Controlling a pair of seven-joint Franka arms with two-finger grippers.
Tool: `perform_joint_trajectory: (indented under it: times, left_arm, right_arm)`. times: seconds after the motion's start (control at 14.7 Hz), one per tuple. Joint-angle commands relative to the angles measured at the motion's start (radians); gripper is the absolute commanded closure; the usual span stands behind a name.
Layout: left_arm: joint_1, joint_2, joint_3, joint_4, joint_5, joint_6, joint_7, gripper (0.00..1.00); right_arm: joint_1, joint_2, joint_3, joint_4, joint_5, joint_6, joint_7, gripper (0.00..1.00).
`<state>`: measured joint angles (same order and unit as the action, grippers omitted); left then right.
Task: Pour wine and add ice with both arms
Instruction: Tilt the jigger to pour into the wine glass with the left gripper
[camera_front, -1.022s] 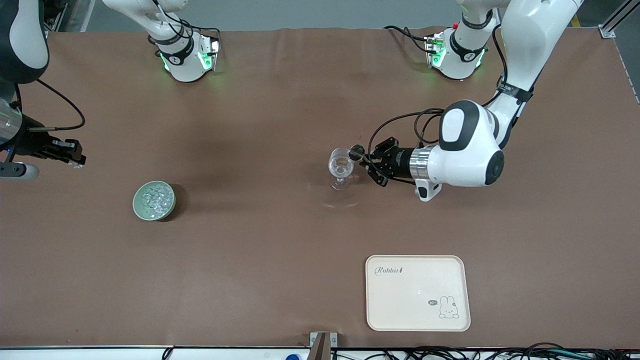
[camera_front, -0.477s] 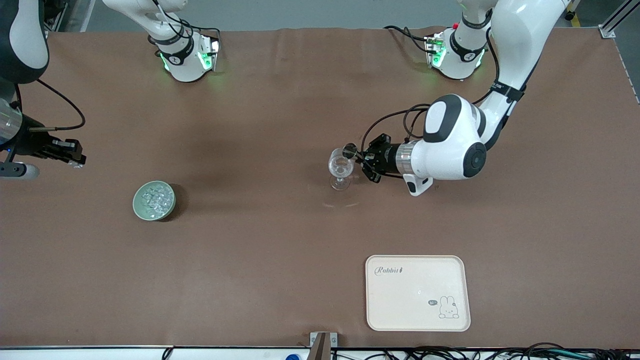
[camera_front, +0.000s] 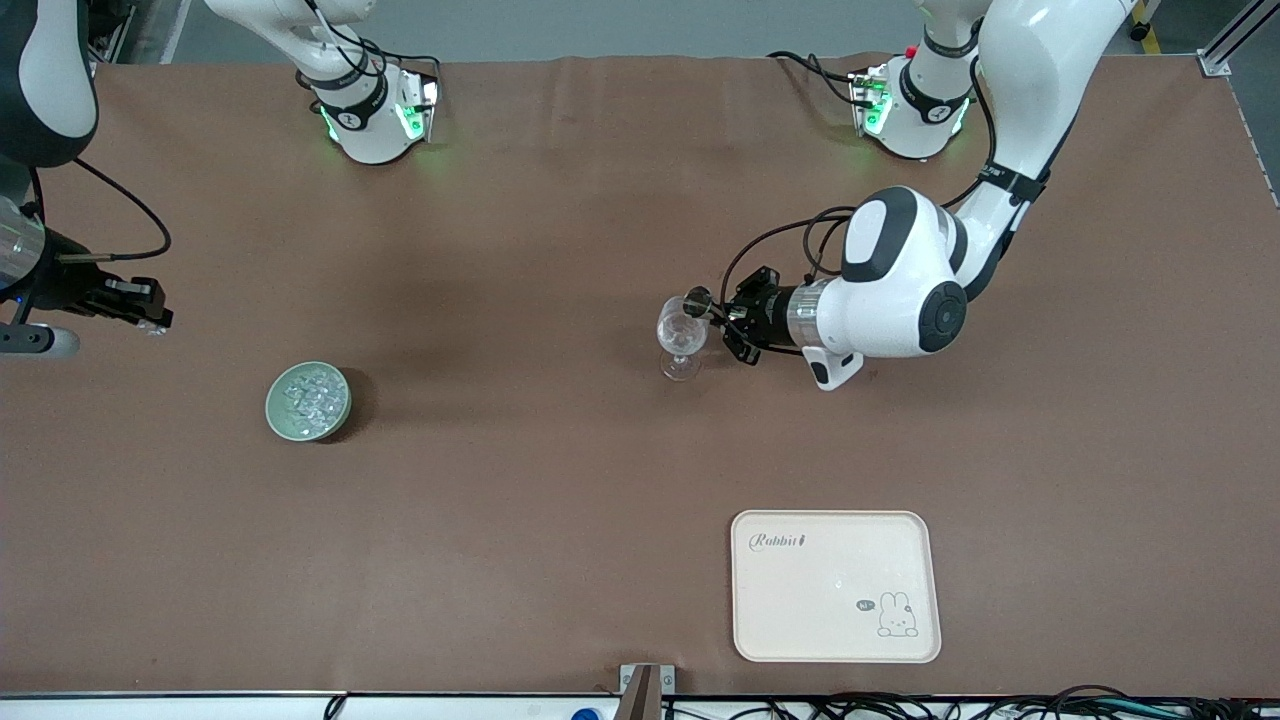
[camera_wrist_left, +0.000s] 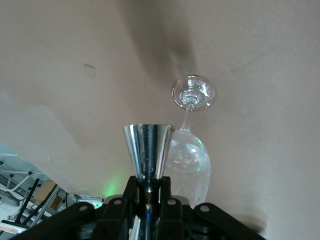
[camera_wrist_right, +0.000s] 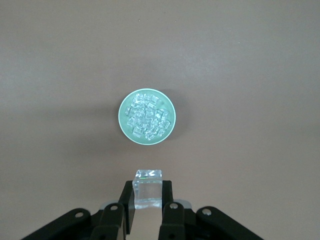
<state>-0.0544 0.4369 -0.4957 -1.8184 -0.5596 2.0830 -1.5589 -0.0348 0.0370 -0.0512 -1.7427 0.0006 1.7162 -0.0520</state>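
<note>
Hazards, front view: jigger (camera_front: 697, 298), clamped in my left gripper (camera_front: 722, 318) near table centre, tips over the stemmed glass (camera_front: 681, 335). A knock on the rim could topple the glass, and a misaim would spill wine. My right gripper (camera_front: 150, 320) waits at nine o'clock, with the ice bowl (camera_front: 308, 401) at eight.
Left wrist view: my fingers are pressed tight on the jigger's waist.
Right wrist view: my fingers pinch one ice cube (camera_wrist_right: 148, 186) above the bowl; being slick, it may slip.
</note>
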Motion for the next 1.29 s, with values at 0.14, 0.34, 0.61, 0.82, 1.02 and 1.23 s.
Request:
perform_joint_trajectory:
  times: [0.14,0.34,0.61,0.82,1.02,1.23]
  left_arm:
    - [-0.002,-0.027,0.000,-0.013,0.026,0.008,-0.038,0.99]
    - [-0.004,-0.026,0.000,-0.013,0.082,0.008,-0.079,0.99]
    - [-0.008,-0.027,-0.001,-0.012,0.098,0.008,-0.104,0.99]
    - [-0.012,-0.026,-0.001,-0.004,0.098,0.008,-0.116,0.99]
    - [-0.019,-0.023,0.000,-0.002,0.098,0.008,-0.118,0.99]
    - [-0.013,-0.018,-0.003,0.011,0.080,-0.001,-0.098,0.99]
  right_arm:
    - [-0.010,-0.025,0.007,-0.021,0.006,-0.001,0.004,0.96]
    - [-0.010,-0.025,0.007,-0.021,0.006,-0.001,0.004,0.96]
    - [-0.008,-0.025,0.007,-0.021,0.006,-0.001,0.004,0.96]
    - [-0.008,-0.025,0.007,-0.021,0.006,0.000,0.004,0.96]
    - [-0.007,-0.025,0.007,-0.021,0.006,0.000,0.004,0.96]
    - [-0.005,-0.025,0.007,-0.021,0.006,0.000,0.004,0.96]
